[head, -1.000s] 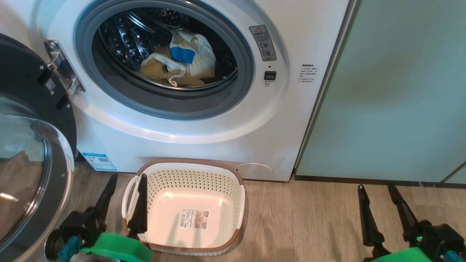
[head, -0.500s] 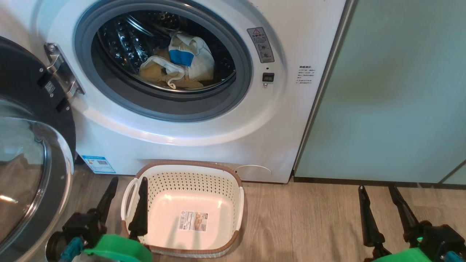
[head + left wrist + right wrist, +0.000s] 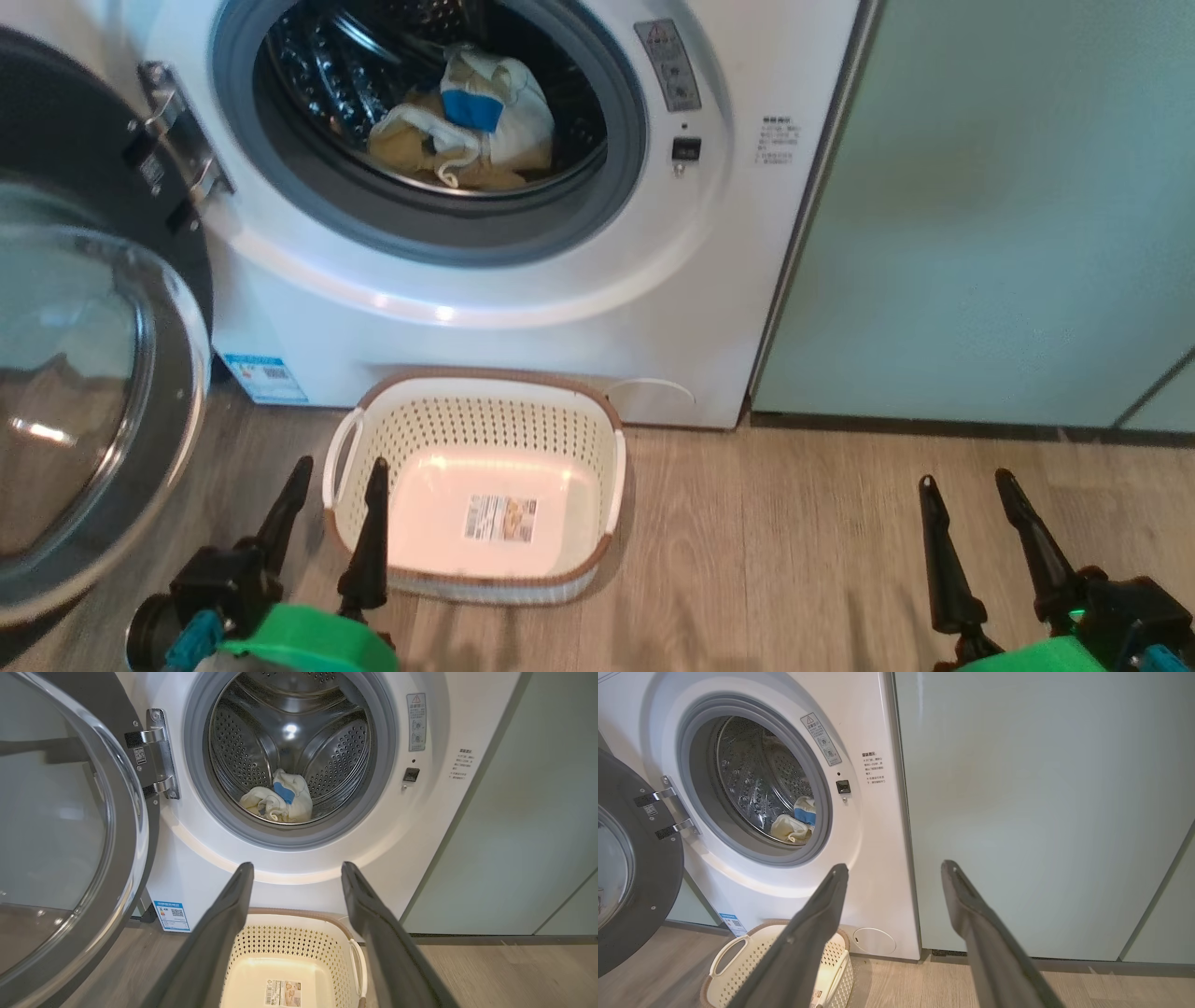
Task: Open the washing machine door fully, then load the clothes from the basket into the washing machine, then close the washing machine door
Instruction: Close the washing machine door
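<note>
The washing machine (image 3: 560, 299) stands with its door (image 3: 93, 373) swung wide off its left side. The basket (image 3: 485, 439) sits against its front, and the clothes (image 3: 476, 112) lie inside its drum. My left gripper (image 3: 341, 464) and right gripper (image 3: 963, 479) hang before it, fingers spread wide, holding nothing.

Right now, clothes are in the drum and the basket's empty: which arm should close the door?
Left, likely. The left gripper hangs open beside the washing machine door, swung out on that side; the right gripper sits far across, by the green cabinet.
</note>
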